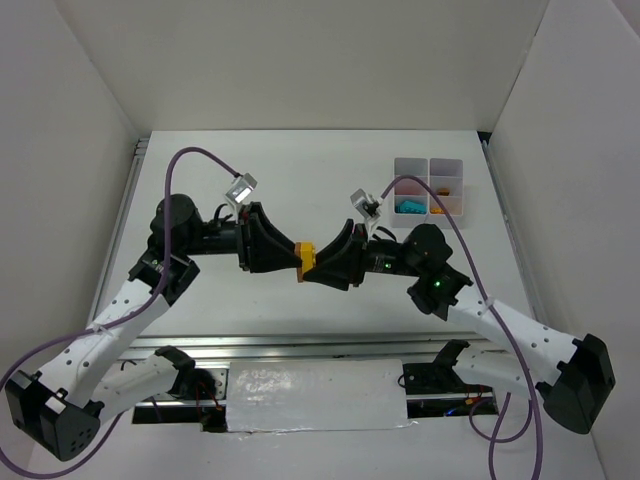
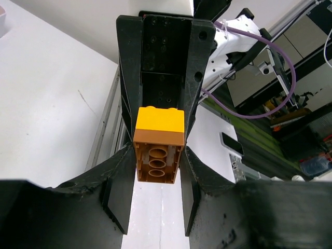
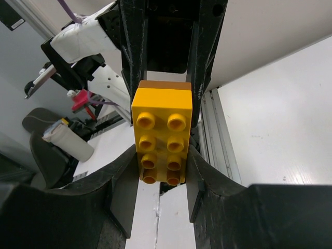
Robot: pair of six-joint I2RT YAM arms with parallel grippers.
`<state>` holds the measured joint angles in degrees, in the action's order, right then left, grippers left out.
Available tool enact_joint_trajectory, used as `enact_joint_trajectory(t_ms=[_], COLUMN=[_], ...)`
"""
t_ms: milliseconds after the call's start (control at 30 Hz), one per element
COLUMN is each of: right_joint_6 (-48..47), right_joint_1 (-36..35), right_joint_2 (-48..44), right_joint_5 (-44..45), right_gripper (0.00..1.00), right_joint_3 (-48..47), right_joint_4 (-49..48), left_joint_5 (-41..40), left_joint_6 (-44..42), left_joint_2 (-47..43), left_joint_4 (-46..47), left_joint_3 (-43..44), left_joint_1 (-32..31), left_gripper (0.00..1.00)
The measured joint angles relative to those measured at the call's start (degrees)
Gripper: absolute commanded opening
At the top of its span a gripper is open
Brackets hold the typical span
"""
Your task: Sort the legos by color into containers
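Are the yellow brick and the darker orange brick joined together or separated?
Joined: the yellow brick sits flush on the darker orange brick with no gap in both wrist views.

yellow brick (image 3: 161, 129) | joined to orange brick (image 2: 156, 158) | mid-air | tray (image 1: 412, 170) back-right

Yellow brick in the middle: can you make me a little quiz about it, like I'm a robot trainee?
1. True or false: only the left hand grips a brick; the right hand is open and holds nothing.
2. What is stuck to the yellow brick? A: a cyan brick. B: an orange brick. C: nothing.
3. Fill in: the organiser tray sits nearer the ___ arm.
Key: 1 false, both hands are shut, one on each brick. 2 B. 3 right.
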<state>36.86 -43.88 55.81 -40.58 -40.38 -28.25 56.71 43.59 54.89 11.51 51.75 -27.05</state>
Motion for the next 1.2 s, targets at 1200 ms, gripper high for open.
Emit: enact_joint_trajectory(t_ms=[1200], right_joint_6=[2.14], right_joint_1=[41.35], right_joint_2=[9.55], right_joint_5=[50.31], right_gripper=[0.00], right_joint_3=[-9.25], right_joint_4=[48.30], left_joint_5=[-49.35], left_joint_6=[-21.38], left_joint_2=[0.63], left_joint_4=[-46.49], left_joint_3=[4.50], left_joint_1=[3.26], left_gripper=[0.00])
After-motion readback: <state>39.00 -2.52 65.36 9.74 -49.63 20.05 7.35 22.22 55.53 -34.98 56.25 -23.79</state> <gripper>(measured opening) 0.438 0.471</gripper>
